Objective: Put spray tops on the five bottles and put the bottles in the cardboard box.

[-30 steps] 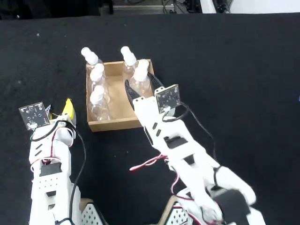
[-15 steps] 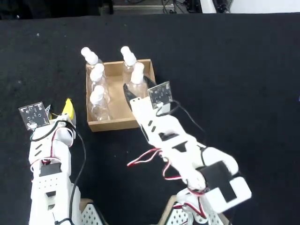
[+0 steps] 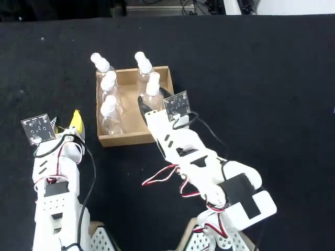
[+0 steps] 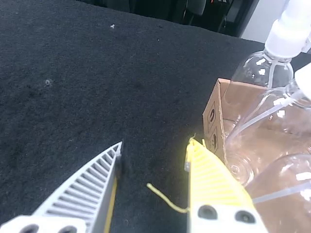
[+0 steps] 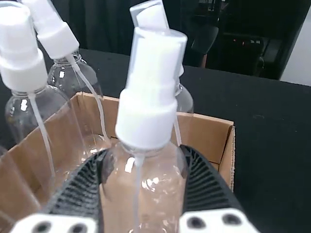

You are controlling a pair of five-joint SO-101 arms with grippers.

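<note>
While clamped upright between black jaws of right gripper (image 3: 155, 98), clear plastic bottle with white spray top (image 5: 146, 179) within right side of shallow brown cardboard box (image 3: 125, 138), four capped bottles (image 3: 109, 83) alongside; from left wrist, white-and-yellow left gripper (image 4: 155, 145) partly open, empty, just beside box's wall; open black tabletop (image 3: 261, 78) around.

Bright, even light falls from above; the black table (image 3: 272, 78) reads matte and dark, white spray tops (image 5: 150, 82) wash out, and small highlights glint on the clear bottle (image 5: 146, 179).
</note>
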